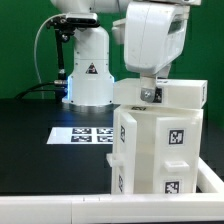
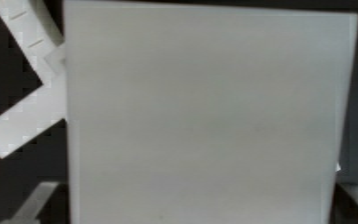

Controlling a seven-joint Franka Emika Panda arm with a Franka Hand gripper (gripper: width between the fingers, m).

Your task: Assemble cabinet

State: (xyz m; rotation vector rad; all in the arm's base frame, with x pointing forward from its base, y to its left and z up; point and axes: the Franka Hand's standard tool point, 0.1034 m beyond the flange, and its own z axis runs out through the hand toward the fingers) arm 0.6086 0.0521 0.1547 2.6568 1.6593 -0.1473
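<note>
I think my job right now is to set the flat white top slab (image 1: 172, 93) onto the cabinet (image 1: 160, 140) so it sits straight. To do it well, I should go slowly, keep the slab level, and line its edges up with the cabinet walls before I let go. If it tips, it could catch on one side and not drop in.

The cabinet is the biggest thing here. It stands on the black tabletop (image 1: 35, 120), close to the camera, on the exterior view's right of the marker board (image 1: 85, 134). The slab lies across the top of the cabinet. In my wrist view this slab (image 2: 202, 110) fills almost everything.

My end effector (image 1: 152, 90) is right above the cabinet, down at the slab. My two fingers (image 2: 30, 205) stand wide apart, one at each side of the slab. They look like they hug its edges and press on it.
</note>
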